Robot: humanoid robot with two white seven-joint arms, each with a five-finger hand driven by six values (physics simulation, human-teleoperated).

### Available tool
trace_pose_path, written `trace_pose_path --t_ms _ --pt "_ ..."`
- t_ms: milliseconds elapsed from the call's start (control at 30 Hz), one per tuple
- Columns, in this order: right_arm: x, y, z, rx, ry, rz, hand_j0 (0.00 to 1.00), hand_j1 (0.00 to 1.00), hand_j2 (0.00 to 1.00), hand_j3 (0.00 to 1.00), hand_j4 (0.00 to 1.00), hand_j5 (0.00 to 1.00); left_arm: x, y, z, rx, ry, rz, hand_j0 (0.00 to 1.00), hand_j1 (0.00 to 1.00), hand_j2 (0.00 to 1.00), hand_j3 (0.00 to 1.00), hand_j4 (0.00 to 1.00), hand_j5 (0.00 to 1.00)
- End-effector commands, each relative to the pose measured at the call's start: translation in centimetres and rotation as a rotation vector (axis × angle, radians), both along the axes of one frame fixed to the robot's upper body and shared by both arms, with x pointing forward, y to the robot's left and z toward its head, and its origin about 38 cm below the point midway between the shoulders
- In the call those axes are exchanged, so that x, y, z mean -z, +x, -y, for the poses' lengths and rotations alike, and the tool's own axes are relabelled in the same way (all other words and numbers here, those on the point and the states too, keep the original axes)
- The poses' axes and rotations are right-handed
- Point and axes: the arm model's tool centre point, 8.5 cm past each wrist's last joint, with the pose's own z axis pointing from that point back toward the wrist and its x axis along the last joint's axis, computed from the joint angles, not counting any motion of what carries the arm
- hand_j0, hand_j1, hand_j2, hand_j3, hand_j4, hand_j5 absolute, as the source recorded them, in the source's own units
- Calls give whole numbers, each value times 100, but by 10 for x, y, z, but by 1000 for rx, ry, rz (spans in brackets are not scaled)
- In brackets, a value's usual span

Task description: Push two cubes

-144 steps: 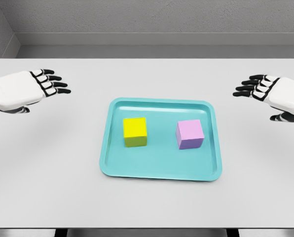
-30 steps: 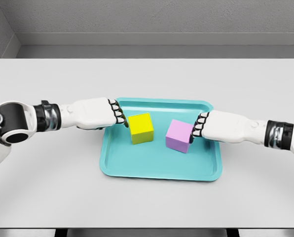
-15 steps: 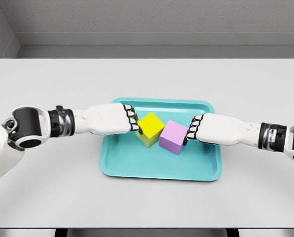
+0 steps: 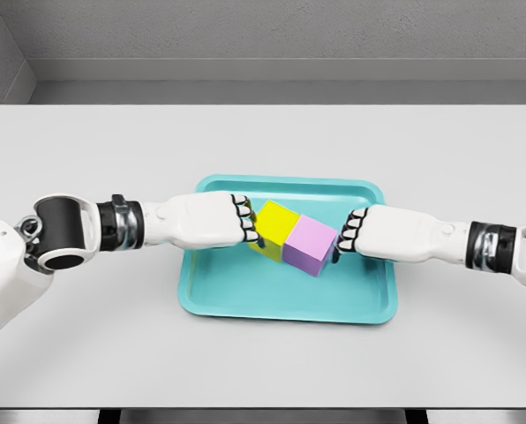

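Tray (image 4: 245, 305), frame centre: yellow cube (image 4: 274, 228) and purple cube (image 4: 310, 246) sitting touching, both turned askew. Left hand (image 4: 212, 221) and right hand (image 4: 378, 234), fingers curled, pressing the cubes' outer faces, gripping nothing.

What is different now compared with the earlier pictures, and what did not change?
The left robot hand came in from the table's left and pushed the yellow cube rightward. The right robot hand came in from the right and pushed the purple cube leftward. The cubes, apart before, now touch side by side and sit turned. Nothing was grasped. The teal tray stayed where it was.
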Motion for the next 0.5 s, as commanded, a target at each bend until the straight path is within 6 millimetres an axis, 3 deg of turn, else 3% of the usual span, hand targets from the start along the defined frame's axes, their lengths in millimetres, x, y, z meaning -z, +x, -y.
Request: trace_pose_path --t_ms 0,67,233,300,467 --pt "-3 0 6 9 -4 -1 62 62 62 62 62 62 0 1 -3 -8 2 -1 74 74 74 74 74 74" --pt "-8 -1 16 24 -13 -1 62 62 62 62 62 62 0 0 -4 -9 1 -3 74 74 74 74 74 74" --pt "-58 -4 47 69 15 44 63 63 63 63 63 63 2 -3 -2 -2 -2 -8 73 73 73 73 73 73" --pt "-60 -3 48 73 14 49 63 63 63 63 63 63 0 -2 -3 -3 -3 -6 67 67 67 67 67 67" --pt "-73 0 56 88 4 82 64 64 64 64 64 64 -3 -3 -12 -9 12 1 64 64 64 64 64 64"
